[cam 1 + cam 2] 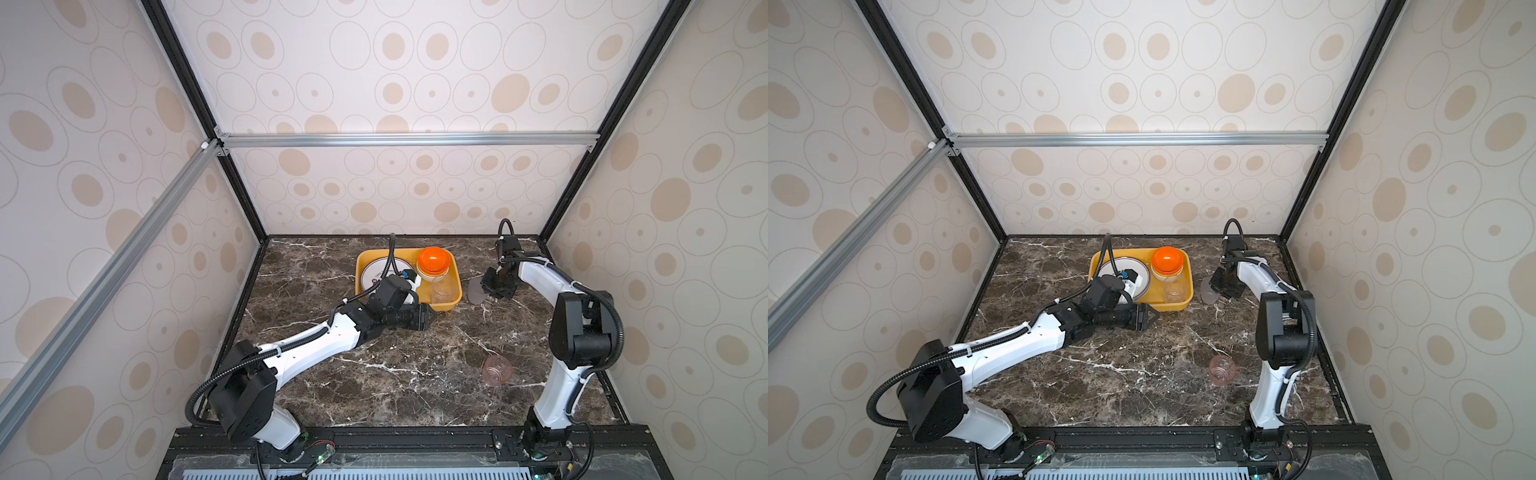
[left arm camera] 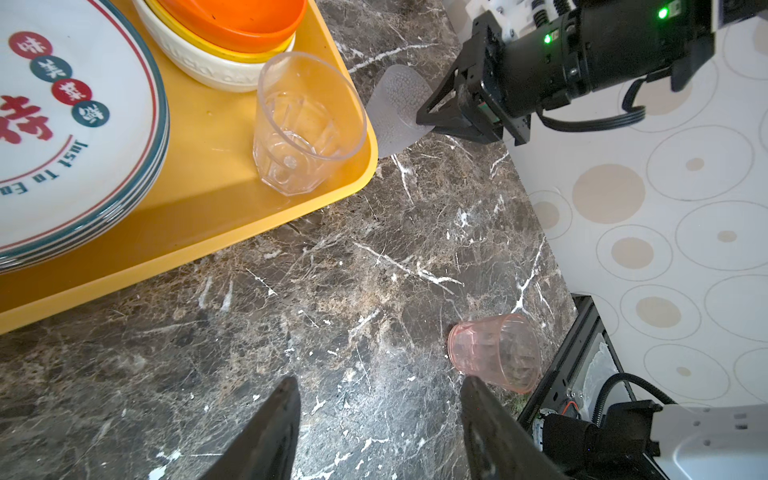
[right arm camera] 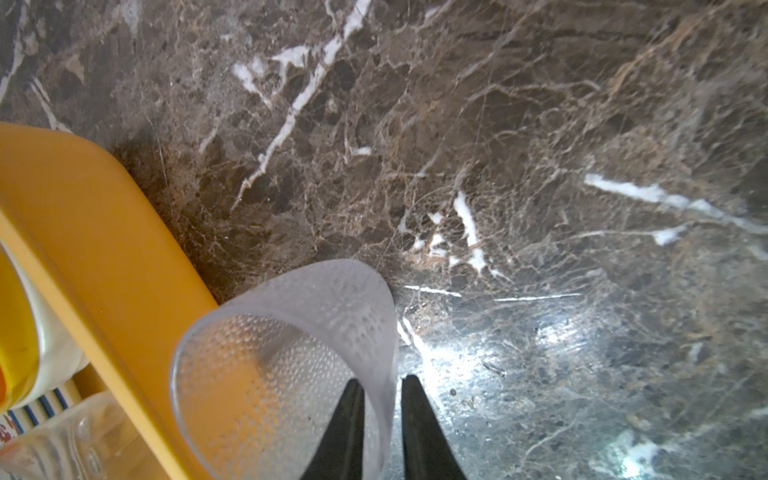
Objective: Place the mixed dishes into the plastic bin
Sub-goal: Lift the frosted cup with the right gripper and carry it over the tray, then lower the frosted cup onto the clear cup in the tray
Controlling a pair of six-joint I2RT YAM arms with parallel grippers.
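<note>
The right gripper [image 3: 382, 380] is closing on the wall of the frosted grey plastic cup [image 3: 291, 332], just beside the rounded corner of the shallow yellow-orange plastic bin [image 3: 104, 249]. The left gripper [image 2: 380, 380] hangs wide and empty over open brown marble tabletop [image 2: 332, 291]; a translucent pink plastic cup [image 2: 494, 353] lies near.

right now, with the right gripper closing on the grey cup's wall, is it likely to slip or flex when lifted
Probably light: the grey cup looks thin and translucent, so its wall may flex a little in the right gripper. Its dimpled surface should help against slipping. Pinched only at the rim, one finger inside and one outside, it may pivot when lifted.
</note>
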